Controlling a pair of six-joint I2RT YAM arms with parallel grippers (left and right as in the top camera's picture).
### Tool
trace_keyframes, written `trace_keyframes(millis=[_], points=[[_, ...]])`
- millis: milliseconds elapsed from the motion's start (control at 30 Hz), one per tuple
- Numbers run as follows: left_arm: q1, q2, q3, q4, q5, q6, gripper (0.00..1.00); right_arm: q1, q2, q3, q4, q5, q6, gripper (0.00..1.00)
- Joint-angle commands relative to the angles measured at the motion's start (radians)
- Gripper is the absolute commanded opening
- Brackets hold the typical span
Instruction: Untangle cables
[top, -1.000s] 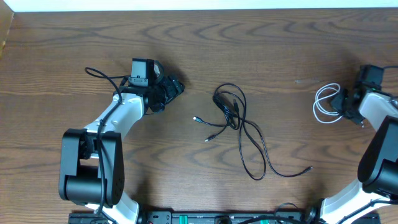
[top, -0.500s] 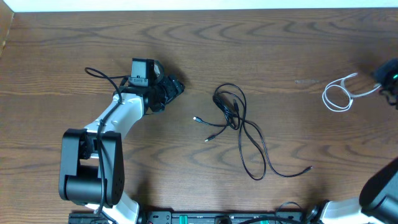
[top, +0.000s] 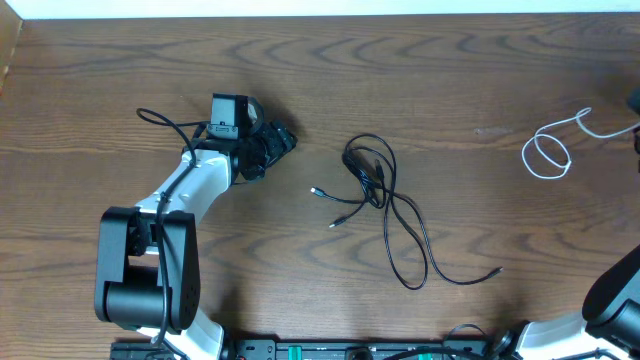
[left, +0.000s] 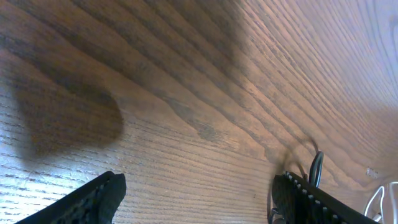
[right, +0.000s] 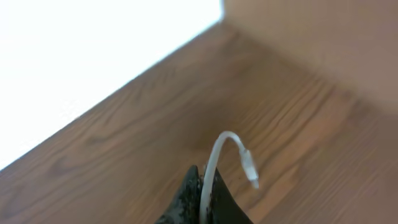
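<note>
- Jaws of the left arm (top: 190, 185) stood wide apart with nothing between them. Only the bare wooden surface (top: 420, 60) showed in the gap.
- Well ahead of the left jaws, and clear of them, the black cable (top: 385, 195) lay in loose crossing loops, one thin tail running off on its far side.
- On the right arm (top: 612, 295), the right jaws were pinched fully together on the white cable (right: 211, 165), which rose from between the tips and curled over to a small plug (right: 250, 171).
- Away from the right jaws, the white cable trailed into a single loop lying on the surface, well apart from the black cable.
</note>
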Motion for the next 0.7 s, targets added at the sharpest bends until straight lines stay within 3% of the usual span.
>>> trace_keyframes(millis=[0,267,467,667], points=[[0.001,0.002,0.002,-0.002,-0.009,0.013,0.80,-0.009,-0.055,0.013,0.058,0.202,-0.130,0.01],[0.001,0.002,0.002,-0.002,-0.010,0.014,0.81,-0.012,-0.083,0.013,0.216,0.275,-0.190,0.01],[0.001,0.002,0.002,-0.002,-0.010,0.013,0.80,-0.012,-0.053,0.013,0.111,0.248,-0.173,0.01],[0.001,0.002,0.002,-0.003,-0.009,0.013,0.80,-0.016,0.037,0.012,0.013,0.226,-0.172,0.11]])
